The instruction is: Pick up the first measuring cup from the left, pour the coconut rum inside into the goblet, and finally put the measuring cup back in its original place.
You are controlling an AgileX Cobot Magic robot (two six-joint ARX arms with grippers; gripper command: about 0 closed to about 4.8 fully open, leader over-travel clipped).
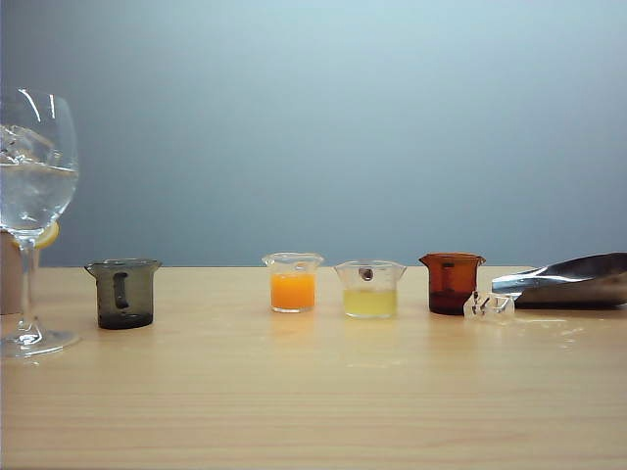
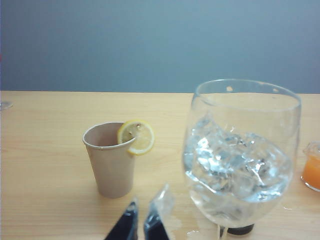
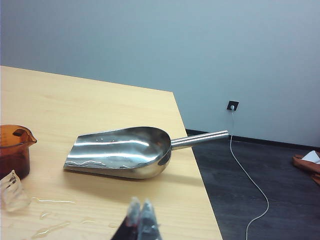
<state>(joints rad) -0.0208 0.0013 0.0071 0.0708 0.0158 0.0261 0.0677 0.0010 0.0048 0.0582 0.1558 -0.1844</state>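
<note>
Smoky grey measuring cup (image 1: pixel 123 293) upright on pale wooden counter (image 1: pixel 313 392), lower left of the exterior frame, handle facing the camera, apparently empty. Stemmed goblet (image 1: pixel 32 186) at the far left edge, just left of the measuring cup and apart from it, bowl holding ice cubes and clear liquid, presumably the coconut rum (image 1: pixel 34 196). Further right along the same row: clear cup of orange liquid (image 1: pixel 293 282), clear cup of pale yellow liquid (image 1: pixel 369 288), amber-brown cup (image 1: pixel 452 283), then a loose ice cube (image 1: pixel 489 306) and a steel scoop (image 1: pixel 573 280) at the right edge. No arm visible in the exterior frame. Left claw (image 2: pixel 142 222) seen at the bottom centre of the left wrist frame, dark fingertips close together with only a narrow gap, holding nothing, well above the counter just before the goblet (image 2: pixel 242 155); paper cup (image 2: pixel 111 159) with a lemon slice (image 2: pixel 136 137) on its rim at left centre. Right claw (image 3: pixel 140 220) at the bottom centre of the right wrist frame, fingertips pressed together and empty, near the scoop (image 3: pixel 125 152), with puddles of water (image 3: pixel 50 220) on the counter at lower left.
</note>
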